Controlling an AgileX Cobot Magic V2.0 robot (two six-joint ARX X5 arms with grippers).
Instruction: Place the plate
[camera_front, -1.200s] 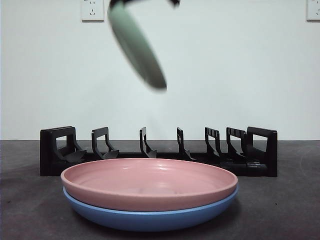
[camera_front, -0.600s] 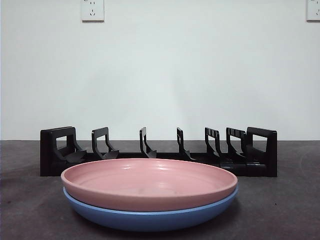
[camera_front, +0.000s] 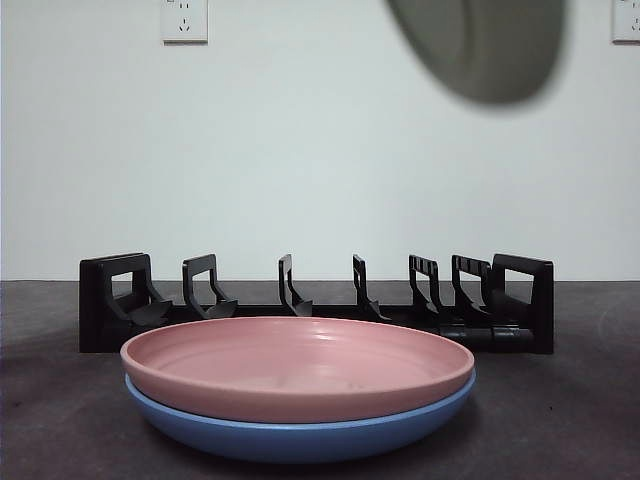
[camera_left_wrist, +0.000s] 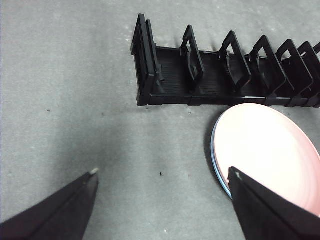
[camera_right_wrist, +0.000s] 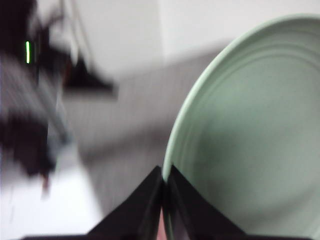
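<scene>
A pale green plate (camera_front: 480, 45) hangs blurred at the top right of the front view, high above the rack. My right gripper (camera_right_wrist: 164, 187) is shut on the green plate's (camera_right_wrist: 250, 135) rim, the plate filling much of the right wrist view. The black slotted dish rack (camera_front: 320, 305) stands behind the stacked plates with all its slots bare. My left gripper (camera_left_wrist: 162, 175) is open above the table beside the rack's (camera_left_wrist: 225, 75) end, holding nothing.
A pink plate (camera_front: 298, 365) rests on a blue plate (camera_front: 300, 430) at the front of the table, just before the rack. The pink plate (camera_left_wrist: 270, 155) also shows in the left wrist view. Two wall sockets (camera_front: 184, 19) sit high on the white wall.
The green plate was tilted at the upper left a second ago, left the front view, and now reappears at the upper right, blurred by motion.
</scene>
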